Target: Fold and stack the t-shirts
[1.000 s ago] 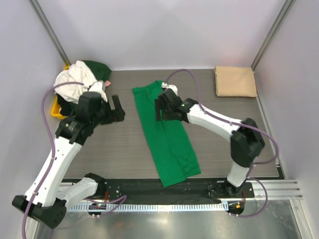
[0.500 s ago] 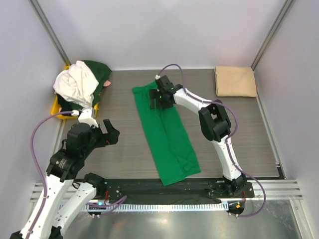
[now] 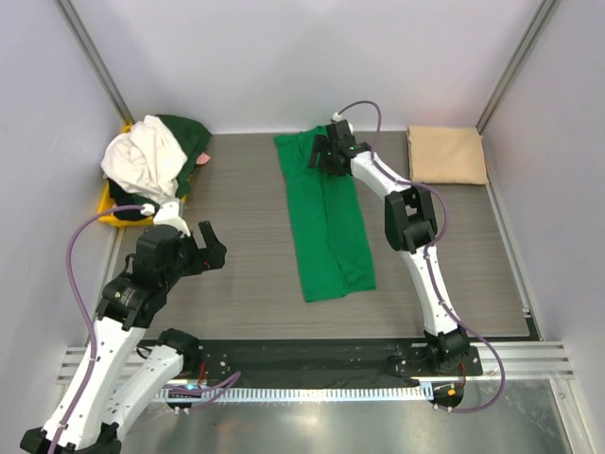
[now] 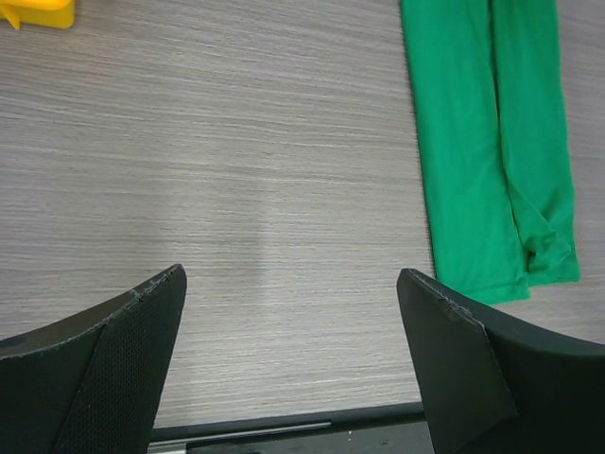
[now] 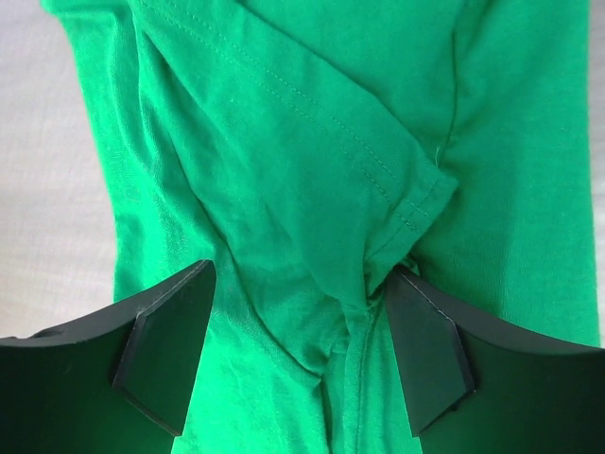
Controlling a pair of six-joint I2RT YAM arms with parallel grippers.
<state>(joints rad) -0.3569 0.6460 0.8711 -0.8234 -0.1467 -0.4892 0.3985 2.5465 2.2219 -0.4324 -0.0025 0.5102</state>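
A bright green t-shirt [image 3: 326,218] lies folded into a long strip down the middle of the table; it also shows in the left wrist view [image 4: 492,142]. My right gripper [image 3: 323,151] is down on its far end, jaws apart, with bunched green cloth and a sleeve hem [image 5: 284,142] between the fingers [image 5: 301,274]. My left gripper [image 3: 210,244] is open and empty above bare table to the left of the shirt [image 4: 291,279]. A folded tan t-shirt [image 3: 446,154] lies at the back right. A white t-shirt [image 3: 142,156] and a dark green one [image 3: 184,132] are heaped at the back left.
The heap sits in a shallow yellow tray [image 3: 109,203] at the back left; its corner shows in the left wrist view [image 4: 38,11]. Walls close in the table on three sides. A black rail [image 3: 312,355] runs along the near edge.
The green shirt has slid right and away from the near edge and now lies straighter, moving with my right gripper toward the back. My left arm has pulled back to the near left.
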